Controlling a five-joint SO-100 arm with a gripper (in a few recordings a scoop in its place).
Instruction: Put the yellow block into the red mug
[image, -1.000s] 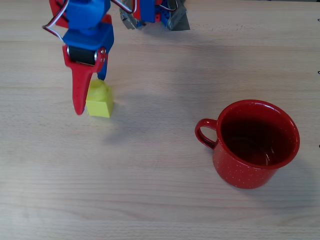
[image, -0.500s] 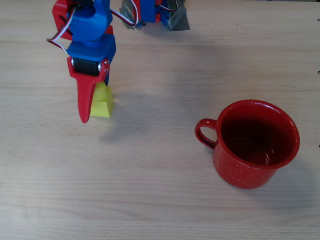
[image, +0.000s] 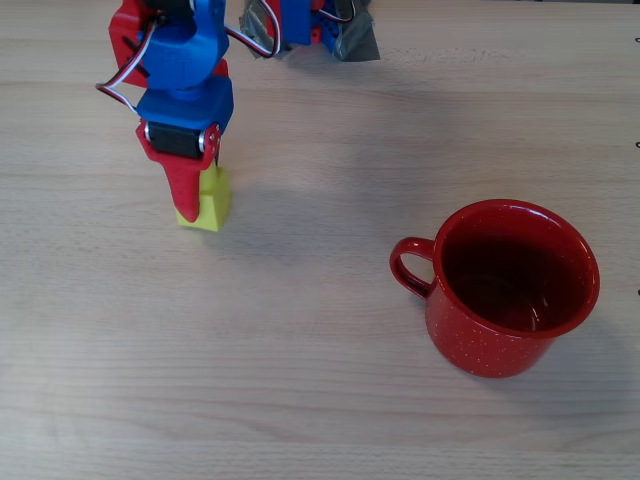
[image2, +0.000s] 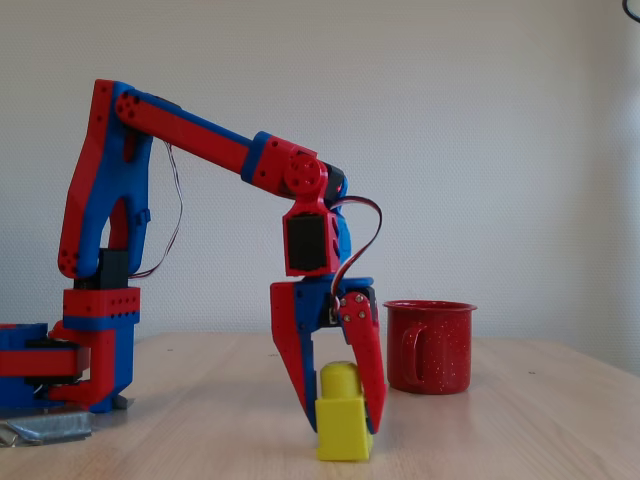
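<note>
The yellow block (image: 214, 200) stands on the wooden table (image: 300, 380) at the upper left of the overhead view, its round stud up. My gripper (image: 198, 205) points straight down over it. In the fixed view the gripper (image2: 343, 424) has one finger on each side of the yellow block (image2: 345, 432), pressed against its sides, and the block rests on the table. The red mug (image: 488, 348) stands upright and empty at the lower right, handle toward the block. Beyond the gripper in the fixed view, the red mug (image2: 432, 350) stands to the right.
The arm's base (image: 300, 25) sits at the top edge of the overhead view, with grey tape beside it. Bare wood lies between the block and the mug.
The red finger has swung in from the block's left side onto the block, and the gripper has come down more upright over it. The block and the mug have not moved.
</note>
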